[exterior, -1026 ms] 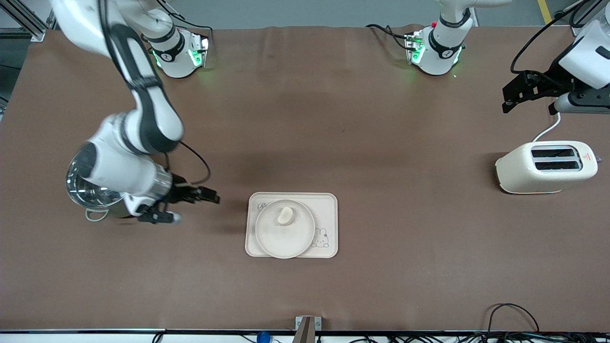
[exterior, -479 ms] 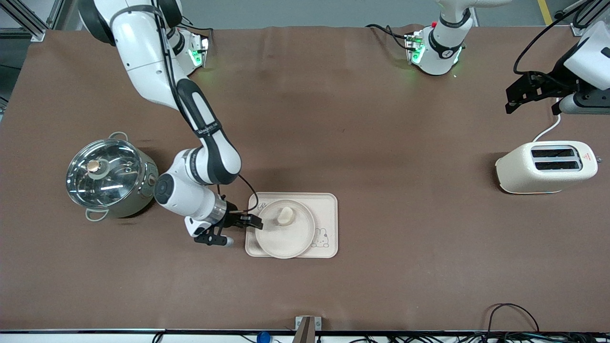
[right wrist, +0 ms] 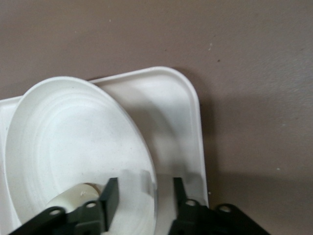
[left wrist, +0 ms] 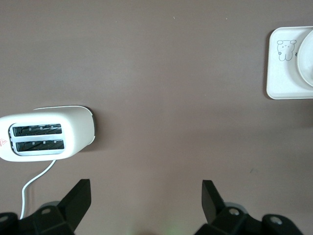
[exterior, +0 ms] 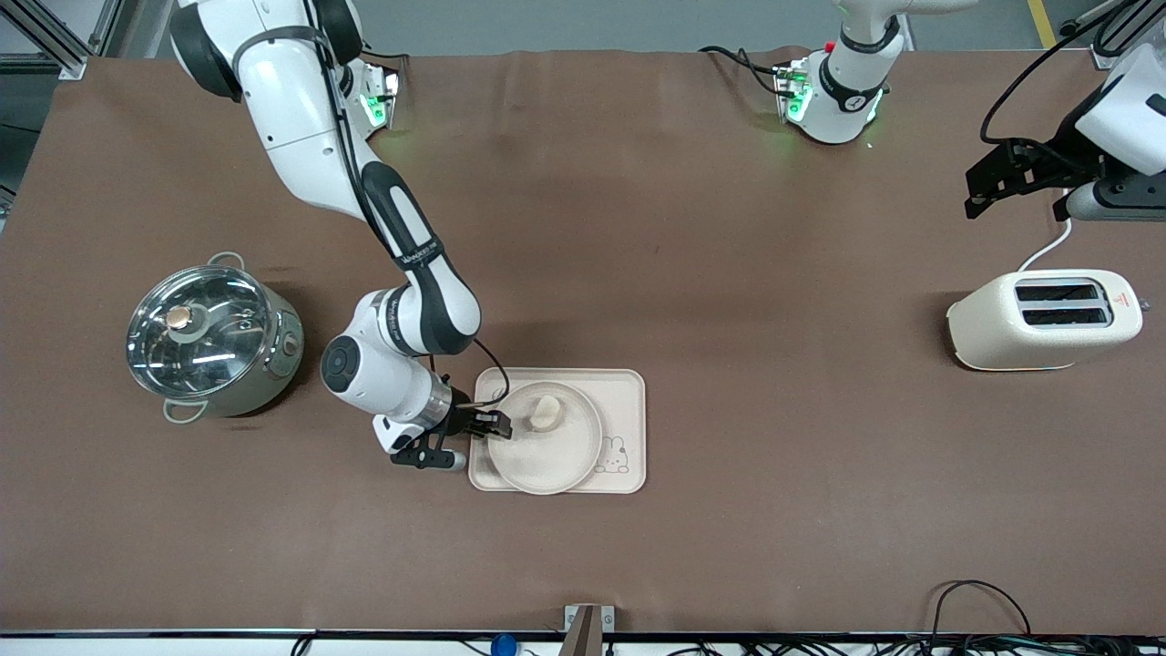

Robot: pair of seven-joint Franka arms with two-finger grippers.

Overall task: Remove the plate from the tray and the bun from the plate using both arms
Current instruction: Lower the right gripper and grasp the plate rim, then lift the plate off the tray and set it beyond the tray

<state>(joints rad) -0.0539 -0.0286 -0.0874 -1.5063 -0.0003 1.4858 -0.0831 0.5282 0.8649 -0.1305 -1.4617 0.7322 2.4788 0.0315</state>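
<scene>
A brown mat covers the table [exterior: 692, 237]; grey floor and cabling show past its edges. A lidded steel pot [exterior: 211, 341] stands toward the right arm's end, a cream toaster [exterior: 1043, 320] toward the left arm's.

The plate [exterior: 545, 451] sits on the rabbit tray [exterior: 629, 392], with the bun [exterior: 547, 412] on the plate. The right gripper [exterior: 496, 425] straddles the plate's rim, fingers apart, one either side. The left gripper [left wrist: 144, 196] waits, spread wide, above the mat near the toaster.

A second ago the right gripper was beside the pot; it has since crossed to the plate and narrowed. The left arm has barely moved.
</scene>
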